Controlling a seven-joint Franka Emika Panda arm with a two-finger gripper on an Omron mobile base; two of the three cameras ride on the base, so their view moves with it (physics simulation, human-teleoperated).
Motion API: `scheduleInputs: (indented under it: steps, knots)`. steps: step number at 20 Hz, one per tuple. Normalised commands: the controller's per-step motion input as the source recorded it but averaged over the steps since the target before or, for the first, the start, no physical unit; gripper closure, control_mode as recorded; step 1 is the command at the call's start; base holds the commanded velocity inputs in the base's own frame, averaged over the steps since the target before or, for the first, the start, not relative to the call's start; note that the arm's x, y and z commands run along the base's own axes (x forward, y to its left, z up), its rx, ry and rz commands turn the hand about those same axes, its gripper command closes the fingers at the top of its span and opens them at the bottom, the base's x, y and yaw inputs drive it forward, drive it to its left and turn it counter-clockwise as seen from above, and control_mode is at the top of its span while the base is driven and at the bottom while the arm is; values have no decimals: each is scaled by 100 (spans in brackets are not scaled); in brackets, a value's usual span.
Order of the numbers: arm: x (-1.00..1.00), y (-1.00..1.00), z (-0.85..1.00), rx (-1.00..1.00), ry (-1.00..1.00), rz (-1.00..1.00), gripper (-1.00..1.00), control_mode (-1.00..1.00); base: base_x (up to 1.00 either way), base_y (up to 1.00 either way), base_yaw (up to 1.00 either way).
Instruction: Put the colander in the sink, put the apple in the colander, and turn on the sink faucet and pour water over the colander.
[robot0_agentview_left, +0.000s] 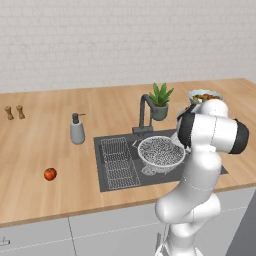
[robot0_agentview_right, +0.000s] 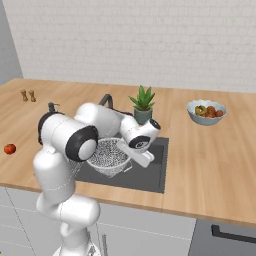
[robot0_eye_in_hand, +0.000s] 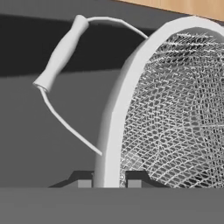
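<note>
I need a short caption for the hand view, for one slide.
Fingers shut on the colander rim, above the dark sink.

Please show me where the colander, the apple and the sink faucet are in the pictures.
colander (robot0_agentview_left: 161, 151): left base view, on its mesh bowl.
apple (robot0_agentview_left: 50, 174): left base view, on the middle of the red fruit.
sink faucet (robot0_agentview_left: 144, 114): left base view, on its upright neck.

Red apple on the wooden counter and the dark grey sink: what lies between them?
Bare wooden counter, seen in the left base view. The small red apple sits left of the dark grey sink; the grey soap dispenser stands further back, off that line.
</note>
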Motion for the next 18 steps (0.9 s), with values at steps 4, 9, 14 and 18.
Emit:
scheduleInputs:
  steps: [4,9,14,18]
  knots:
    - [4,-33,-15,10,0,9,100,-100,0,0,0]
    - [25,-4,-32,1,0,13,100,-100,0,0,0]
    - [23,0,-47,-1,-7,15,100,-100,0,0,0]
    - [14,0,-54,-3,-14,15,100,-100,0,0,0]
